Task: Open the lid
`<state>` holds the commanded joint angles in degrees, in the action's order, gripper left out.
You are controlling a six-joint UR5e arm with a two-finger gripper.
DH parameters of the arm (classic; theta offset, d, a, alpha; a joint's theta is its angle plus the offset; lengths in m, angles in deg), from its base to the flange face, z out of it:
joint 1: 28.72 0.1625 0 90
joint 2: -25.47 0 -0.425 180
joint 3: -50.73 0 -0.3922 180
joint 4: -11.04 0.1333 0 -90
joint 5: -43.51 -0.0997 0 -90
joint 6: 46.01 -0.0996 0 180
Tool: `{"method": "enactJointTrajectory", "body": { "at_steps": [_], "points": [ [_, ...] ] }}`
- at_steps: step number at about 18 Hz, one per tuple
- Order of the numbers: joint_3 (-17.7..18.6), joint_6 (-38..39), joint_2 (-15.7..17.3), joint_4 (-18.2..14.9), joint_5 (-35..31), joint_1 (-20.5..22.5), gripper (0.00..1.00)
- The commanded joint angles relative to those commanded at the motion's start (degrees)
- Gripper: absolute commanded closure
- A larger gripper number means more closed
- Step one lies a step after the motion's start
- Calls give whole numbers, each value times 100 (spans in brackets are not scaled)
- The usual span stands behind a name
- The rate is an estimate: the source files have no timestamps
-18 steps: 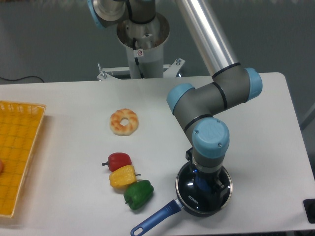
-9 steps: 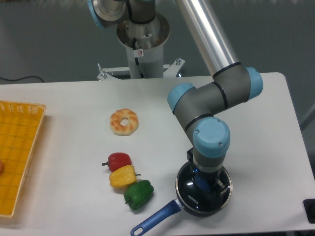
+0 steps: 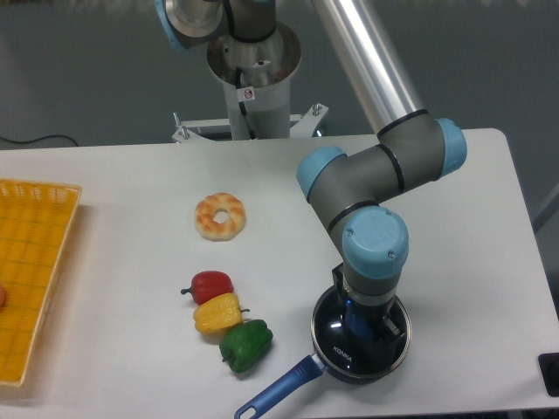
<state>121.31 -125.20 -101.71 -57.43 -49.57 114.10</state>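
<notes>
The lid (image 3: pixel 329 332), dark glass with a metal rim, sits on a small pan at the table's front right. My gripper (image 3: pixel 358 331) comes straight down onto its middle. Its dark fingers (image 3: pixel 389 329) stand close on either side of the blue knob (image 3: pixel 355 326) and look shut on it. My wrist hides much of the lid's far half. The lid still rests flat on the pan.
The pan's long blue handle (image 3: pixel 278 389) points to the front left. A red pepper (image 3: pixel 210 285), a yellow pepper (image 3: pixel 217 312) and a green pepper (image 3: pixel 245 344) lie just left of the pan. A bagel (image 3: pixel 220 216) lies farther back, and a yellow basket (image 3: pixel 31 262) is at the left edge.
The wrist has barely moved. The pan handle's tip has shifted slightly to the right and down; the lid stays on the pan.
</notes>
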Motion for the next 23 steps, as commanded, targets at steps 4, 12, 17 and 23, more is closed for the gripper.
{"method": "enactJointTrajectory", "body": {
  "at_steps": [4,12,17,23],
  "points": [
    [9,0,9,0,-9,0,37],
    [61,0,53,0,-9,0,45],
    [79,0,97,0,-9,0,48],
    [123,-26,167,0,0,9,50]
  ]
}}
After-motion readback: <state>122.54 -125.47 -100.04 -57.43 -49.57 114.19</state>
